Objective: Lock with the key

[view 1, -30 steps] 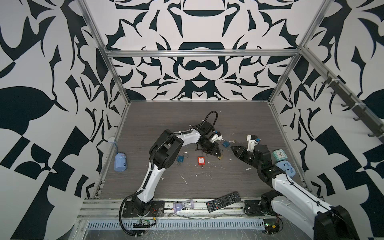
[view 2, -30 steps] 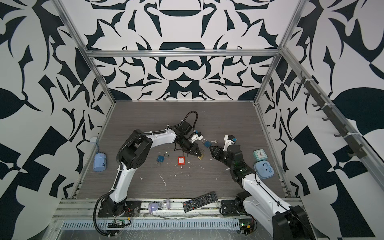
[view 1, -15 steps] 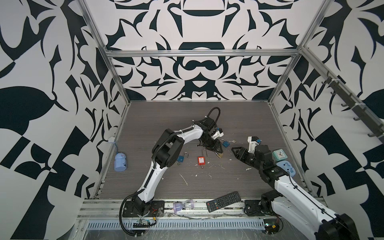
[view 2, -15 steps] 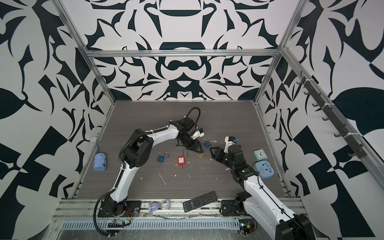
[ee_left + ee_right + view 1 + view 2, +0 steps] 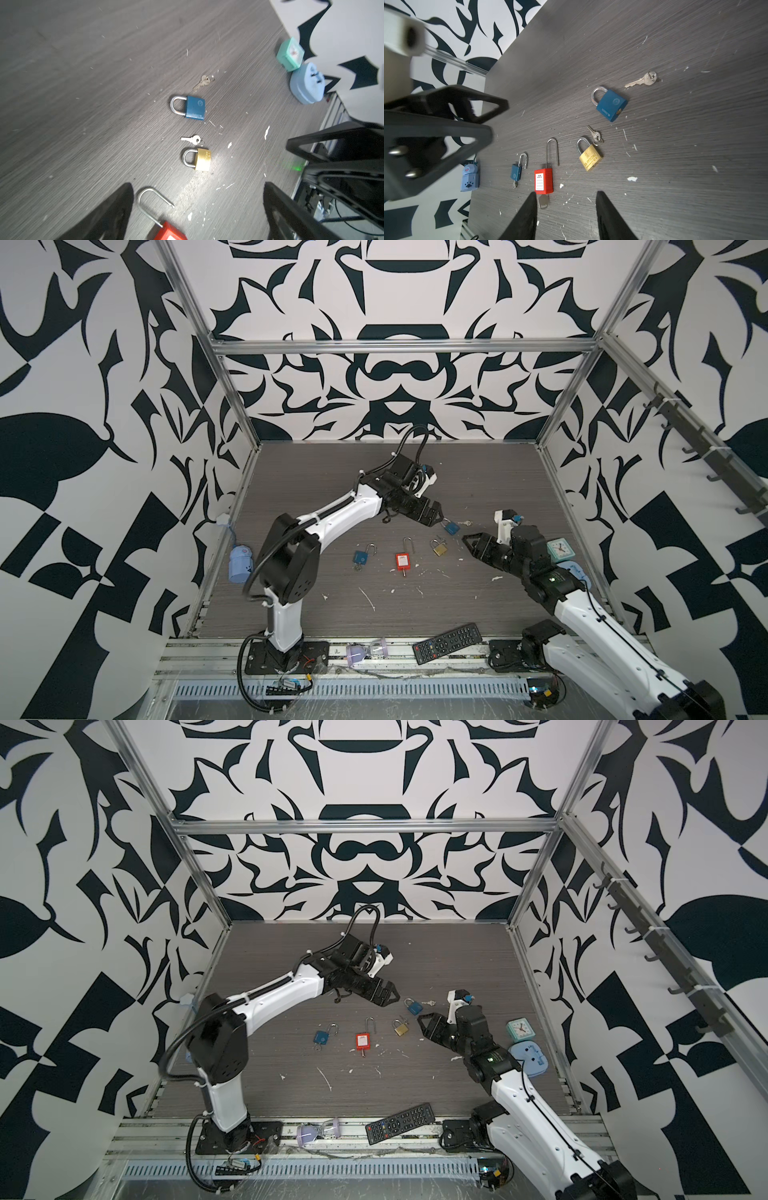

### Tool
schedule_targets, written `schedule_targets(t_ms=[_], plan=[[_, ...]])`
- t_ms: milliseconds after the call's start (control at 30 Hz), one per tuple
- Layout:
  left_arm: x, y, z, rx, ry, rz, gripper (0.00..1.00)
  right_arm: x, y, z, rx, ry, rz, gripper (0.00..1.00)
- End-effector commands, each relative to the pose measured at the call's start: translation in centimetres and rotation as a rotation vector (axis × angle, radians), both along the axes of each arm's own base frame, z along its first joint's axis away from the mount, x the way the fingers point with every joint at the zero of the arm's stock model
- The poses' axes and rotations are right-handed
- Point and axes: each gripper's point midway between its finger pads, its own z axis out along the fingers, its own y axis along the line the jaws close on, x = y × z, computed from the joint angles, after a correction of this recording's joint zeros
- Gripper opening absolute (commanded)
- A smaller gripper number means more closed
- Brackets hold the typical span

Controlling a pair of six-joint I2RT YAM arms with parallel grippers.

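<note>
At the front rail, black remote control (image 5: 447, 643), flat, next to a clear hourglass (image 5: 365, 650). Further in, right gripper (image 5: 565, 193): fingers partly apart, nothing between them, hovering low over the table (image 5: 478, 472). Ahead of it, red padlock (image 5: 403, 562), long shackle open, key in its base. To its left in both top views, small blue padlock (image 5: 361, 556), shackle open, key inserted. To its right, brass padlock (image 5: 440, 549), shackle closed, small silver key (image 5: 192, 139) just beside. Behind the brass one, larger blue padlock (image 5: 195, 108), shackle closed, flat on the table. Just beyond, loose key (image 5: 202, 82), not inserted. Farthest, left gripper (image 5: 197, 185): fingers spread wide, empty, near the larger blue padlock.
</note>
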Motion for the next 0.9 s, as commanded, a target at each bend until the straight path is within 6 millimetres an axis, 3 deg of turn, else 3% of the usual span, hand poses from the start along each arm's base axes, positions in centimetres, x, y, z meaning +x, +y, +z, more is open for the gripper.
schedule_targets(t_ms=[0, 133, 367, 567, 867], plan=[[-0.7, 2.3, 0.8, -0.045, -0.036, 0.128, 0.99, 0.0, 1.2, 1.7, -0.046, -0.037, 0.039, 0.48], [-3.3, 5.0, 1.3, -0.122, 0.013, 0.231, 0.99, -0.6, 3.7, 1.0, -0.152, -0.019, 0.119, 0.49], [-8.1, 8.7, 0.1, -0.1, 0.039, 0.188, 0.99, -1.0, 7.8, -0.1, -0.292, 0.01, 0.228, 0.54], [-9.2, 10.6, 0.4, -0.128, -0.011, 0.228, 0.99, -0.7, 10.1, -1.0, -0.333, 0.026, 0.253, 0.55], [-10.7, 10.8, 0.9, -0.212, 0.012, 0.216, 0.99, -0.7, 12.5, -1.8, -0.384, 0.041, 0.283, 0.54]])
